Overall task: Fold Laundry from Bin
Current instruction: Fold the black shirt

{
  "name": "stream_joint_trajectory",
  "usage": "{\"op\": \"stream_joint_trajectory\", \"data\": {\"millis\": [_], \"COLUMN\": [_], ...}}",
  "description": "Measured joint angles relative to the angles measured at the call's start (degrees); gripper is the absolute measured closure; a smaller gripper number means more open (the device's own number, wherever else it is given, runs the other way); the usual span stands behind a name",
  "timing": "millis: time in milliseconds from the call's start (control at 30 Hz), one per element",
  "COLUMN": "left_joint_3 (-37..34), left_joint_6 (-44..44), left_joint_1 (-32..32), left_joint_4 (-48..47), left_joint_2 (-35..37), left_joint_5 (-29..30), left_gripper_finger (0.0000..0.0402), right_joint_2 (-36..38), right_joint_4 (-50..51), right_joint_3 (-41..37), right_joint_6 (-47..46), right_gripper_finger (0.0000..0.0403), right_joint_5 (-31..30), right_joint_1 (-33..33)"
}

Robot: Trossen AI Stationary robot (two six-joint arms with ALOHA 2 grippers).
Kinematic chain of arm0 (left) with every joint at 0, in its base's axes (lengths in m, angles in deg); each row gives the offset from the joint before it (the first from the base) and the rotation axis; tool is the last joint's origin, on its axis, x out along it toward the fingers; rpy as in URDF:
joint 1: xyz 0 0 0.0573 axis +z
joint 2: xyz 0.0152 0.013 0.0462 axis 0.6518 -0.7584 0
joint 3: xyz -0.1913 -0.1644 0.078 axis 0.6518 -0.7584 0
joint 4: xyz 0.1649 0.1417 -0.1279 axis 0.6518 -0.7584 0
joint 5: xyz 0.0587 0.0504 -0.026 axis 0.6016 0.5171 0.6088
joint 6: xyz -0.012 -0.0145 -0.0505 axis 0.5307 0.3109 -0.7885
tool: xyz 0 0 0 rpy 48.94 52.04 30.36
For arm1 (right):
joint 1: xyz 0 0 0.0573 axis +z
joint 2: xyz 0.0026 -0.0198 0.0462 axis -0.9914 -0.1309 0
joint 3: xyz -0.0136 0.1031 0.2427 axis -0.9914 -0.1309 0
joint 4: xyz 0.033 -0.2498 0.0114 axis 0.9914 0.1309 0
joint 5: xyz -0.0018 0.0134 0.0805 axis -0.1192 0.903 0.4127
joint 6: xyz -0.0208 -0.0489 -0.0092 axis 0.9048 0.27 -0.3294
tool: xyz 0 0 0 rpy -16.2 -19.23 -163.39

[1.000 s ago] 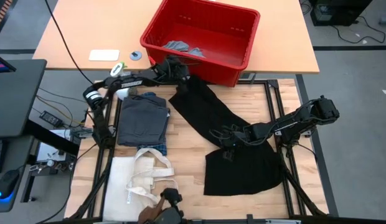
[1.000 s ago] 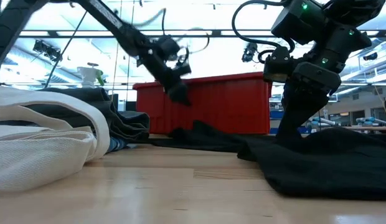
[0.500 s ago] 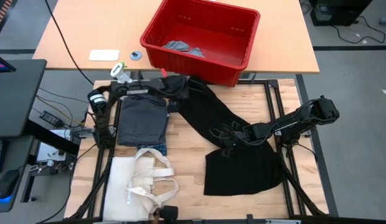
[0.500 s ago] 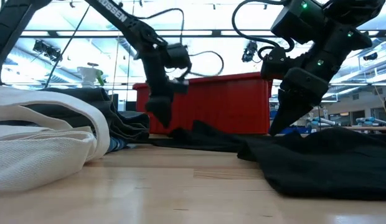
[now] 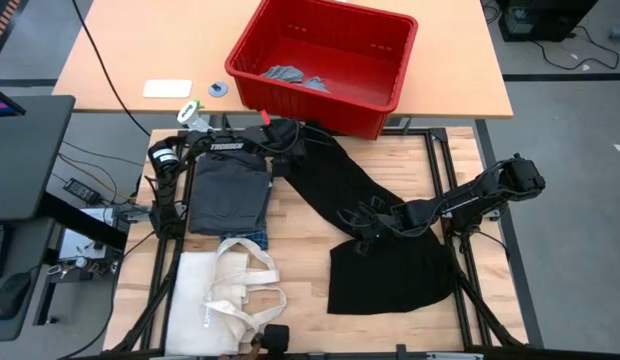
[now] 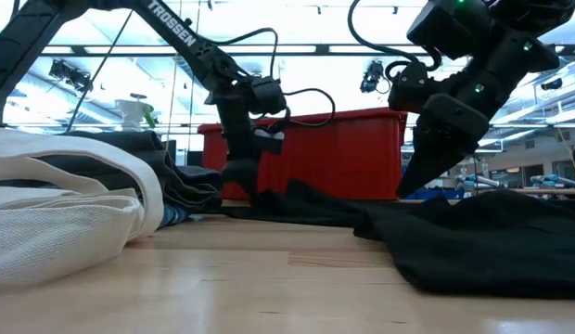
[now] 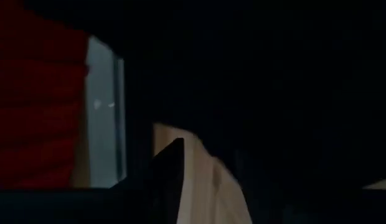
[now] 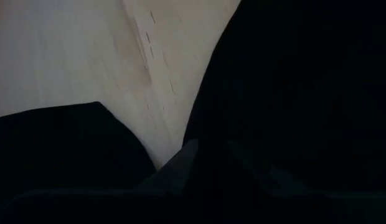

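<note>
On the pale wooden table (image 5: 300,225), centre frame, a large black cloth garment (image 5: 375,225) sprawls below the red plastic bin (image 5: 325,62). The left gripper (image 5: 282,140) presses its upper end, the right gripper (image 5: 358,228) its middle; the left's fingers are partly open, the right's slightly open; I cannot tell whether either's are moving or stopped by the cloth.

Both arms are showing matte black housings; left arm (image 6: 190,51) is carrying white TROSSEN lettering; looped black cables are trailing near its wrist; right arm (image 6: 473,65) is showing green indicator lights.

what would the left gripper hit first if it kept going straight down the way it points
Most likely the black garment: the left gripper points down at its upper end beside the red bin, and the wooden table lies just beneath. Its depth is hard to judge.
</note>
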Motion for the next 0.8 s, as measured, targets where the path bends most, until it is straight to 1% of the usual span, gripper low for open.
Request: {"op": "stream_joint_trajectory", "data": {"millis": [67, 100, 233, 433, 667, 733, 800], "left_joint_3": [0.0, 0.0, 0.0, 0.0, -0.02, -0.02, -0.02], "left_joint_6": [0.12, 0.13, 0.12, 0.84, 2.01, 2.13, 2.19], "left_joint_1": [0.37, 0.5, 0.58, 0.39, -0.26, -0.49, -0.49], "left_joint_4": [-0.86, -1.58, -2.45, -2.6, -0.72, 0.58, 0.49], "left_joint_2": [0.0, 0.0, 0.0, -0.02, -2.22, -2.66, -2.69], "left_joint_5": [-3.07, -3.43, -1.45, -1.45, -1.73, 0.15, 1.31], "left_gripper_finger": [0.0274, 0.0281, 0.0291, 0.0285, 0.0283, 0.0287, 0.0302], "right_joint_2": [0.0, 0.0, 0.0, 0.0, 0.0, 0.0, 0.0], "right_joint_4": [-0.09, -0.11, -0.15, -0.23, -3.16, -3.84, -3.54], "right_joint_3": [0.0, 0.0, 0.0, 0.0, 0.0, 0.0, 0.0], "right_joint_6": [-0.12, -0.1, -0.11, -0.1, 2.21, 2.67, 2.7], "right_gripper_finger": [0.0313, 0.0313, 0.0313, 0.0313, 0.0313, 0.0313, 0.0313], "right_joint_5": [-0.07, -0.09, -0.76, -1.16, -1.6, -1.73, -1.82], "right_joint_1": [0.1, 0.2, 0.47, 0.46, 0.47, 0.47, 0.51]}}
